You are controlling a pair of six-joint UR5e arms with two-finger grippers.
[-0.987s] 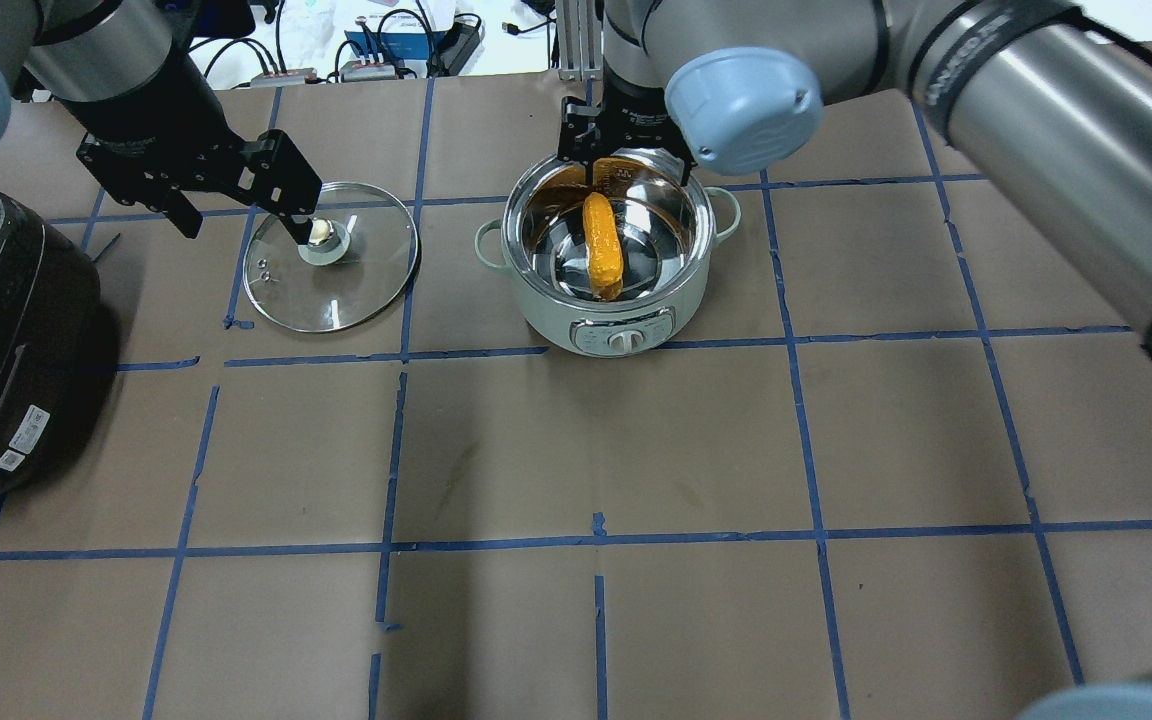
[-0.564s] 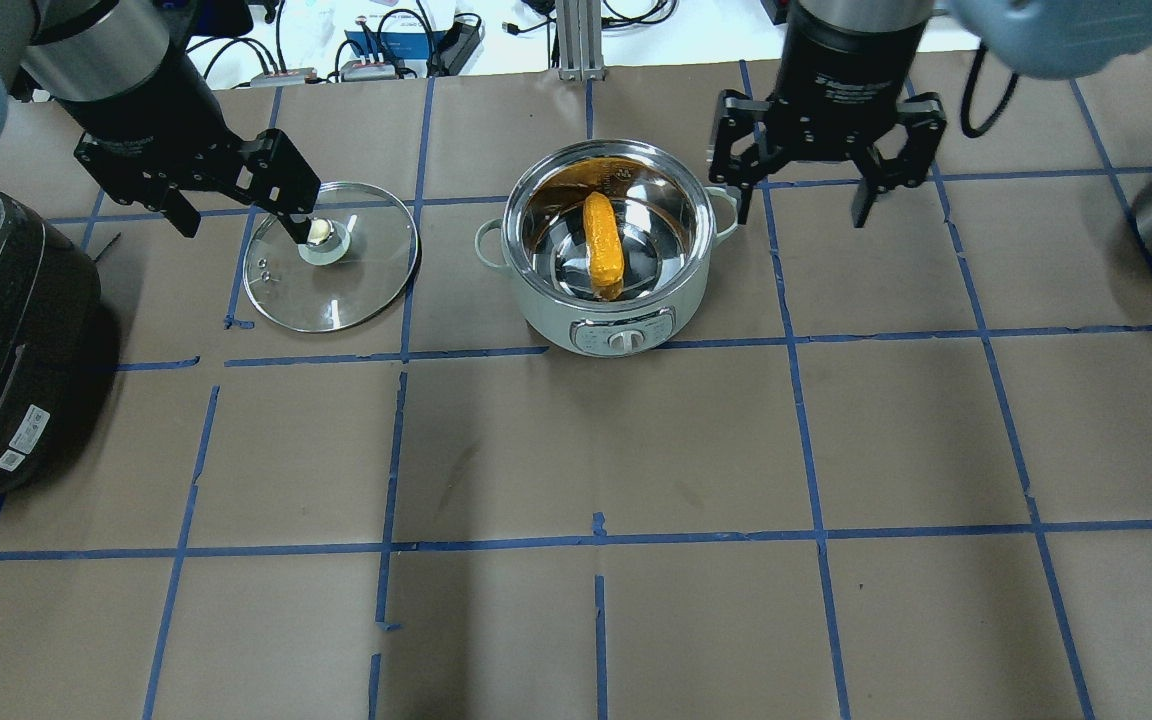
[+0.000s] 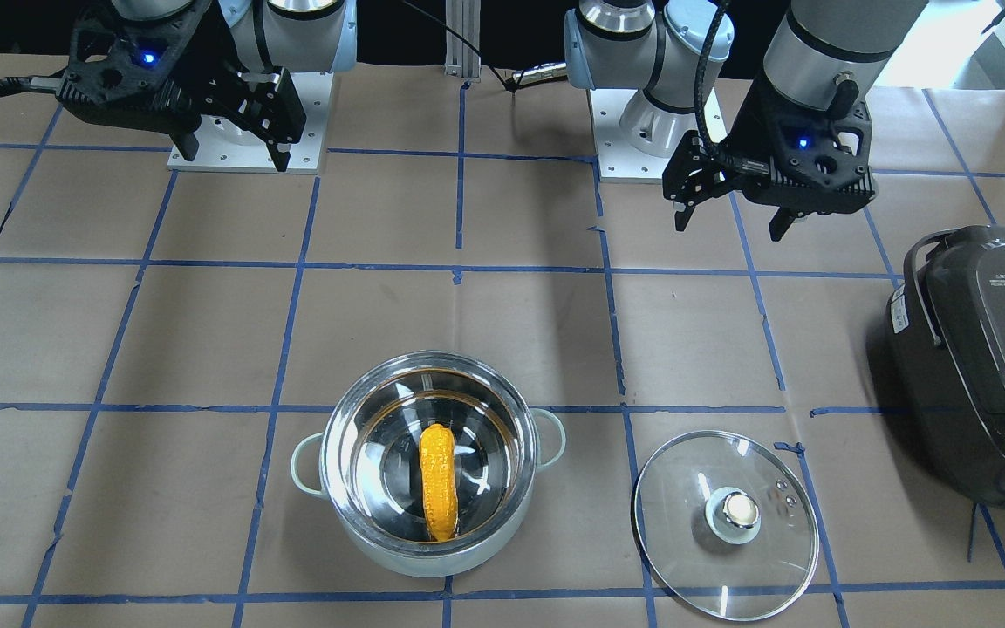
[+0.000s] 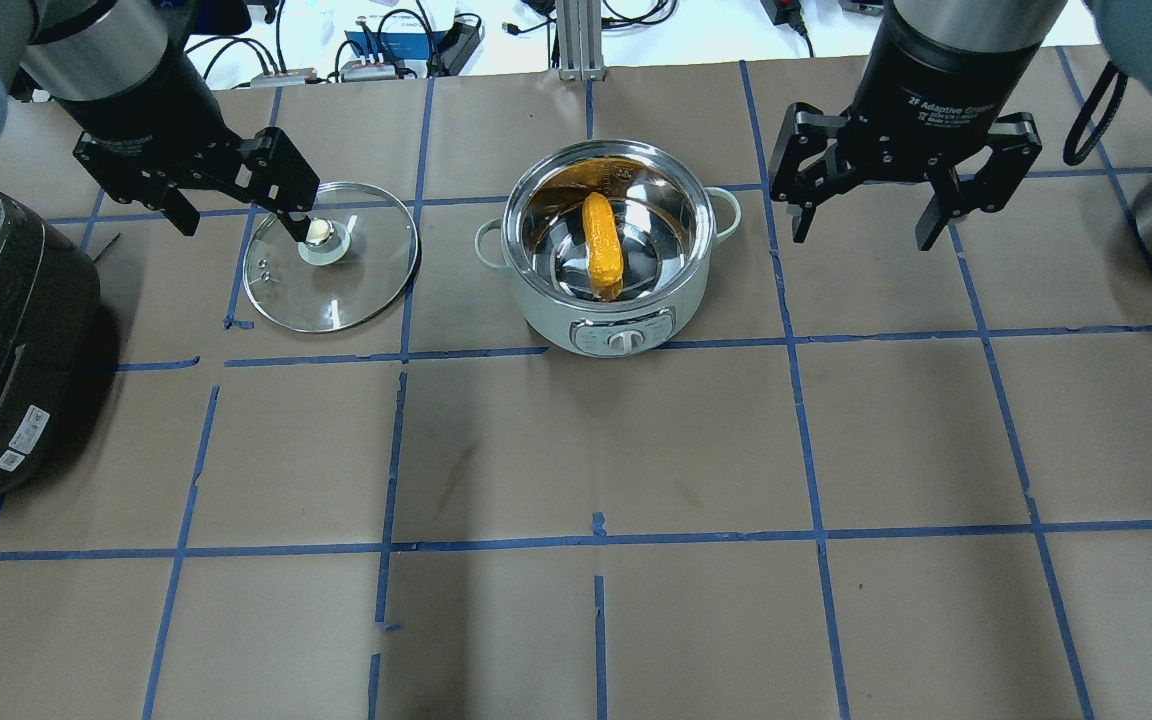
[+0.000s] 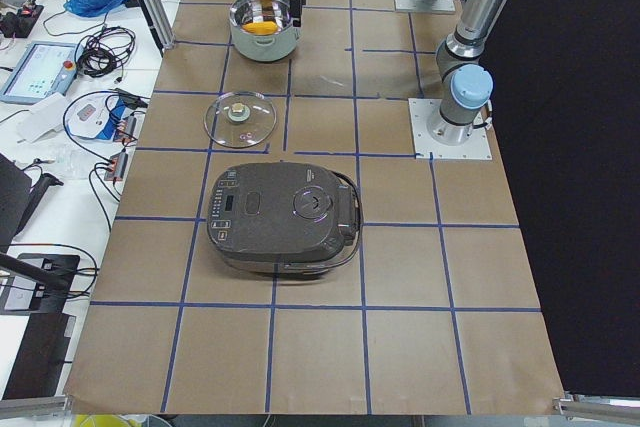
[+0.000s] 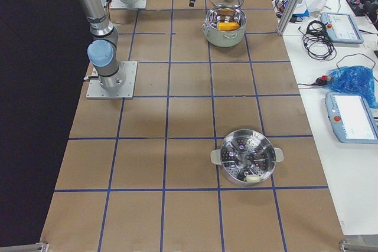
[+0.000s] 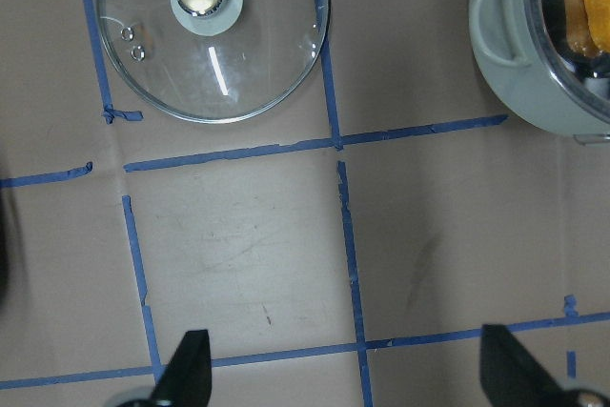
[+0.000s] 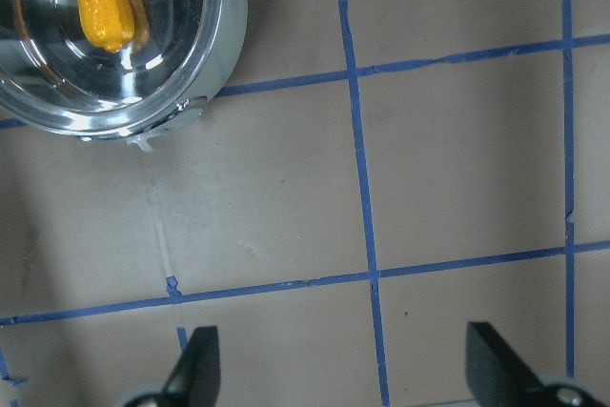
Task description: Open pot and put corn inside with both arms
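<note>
While inside pot (image 4: 546, 318), corn (image 4: 602, 245) fore-and-aft.

the left end effector (image 4: 241, 222) and right end effector (image 4: 864, 238) both point down, wide open, empty.

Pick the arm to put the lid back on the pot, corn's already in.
Left. The lid lies to the robot's left of the pot, and the open, empty left gripper hangs on that side. The right gripper, also open, is across the pot from the lid.
</note>
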